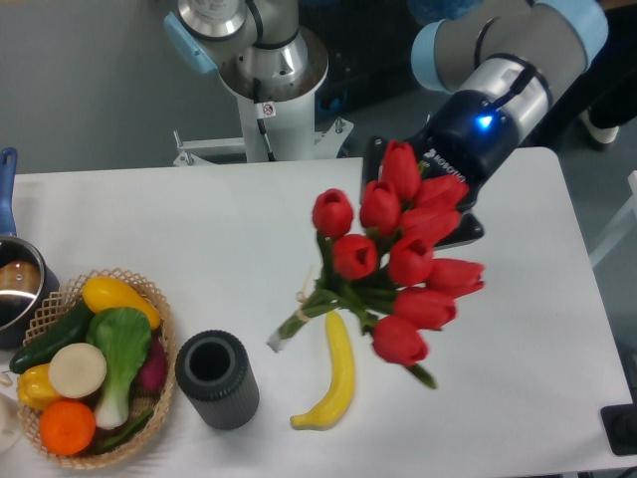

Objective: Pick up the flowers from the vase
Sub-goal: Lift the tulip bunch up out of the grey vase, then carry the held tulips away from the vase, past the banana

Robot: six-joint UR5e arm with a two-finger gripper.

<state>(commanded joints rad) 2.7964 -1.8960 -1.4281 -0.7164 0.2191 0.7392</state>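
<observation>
White tabletop (199,239) is filling the scene, with the dark two-finger gripper (418,204) hanging over it, its jaws hidden behind the bunch of red tulip buds with green stems (398,259), so I cannot tell their spread. Flowers are held in its jaws, out of the short dark grey ribbed vase (218,379), which is standing well apart to the lower left.

Silver-grey arm (498,45) with pale blue joint caps, black wrist, glowing blue light.
</observation>
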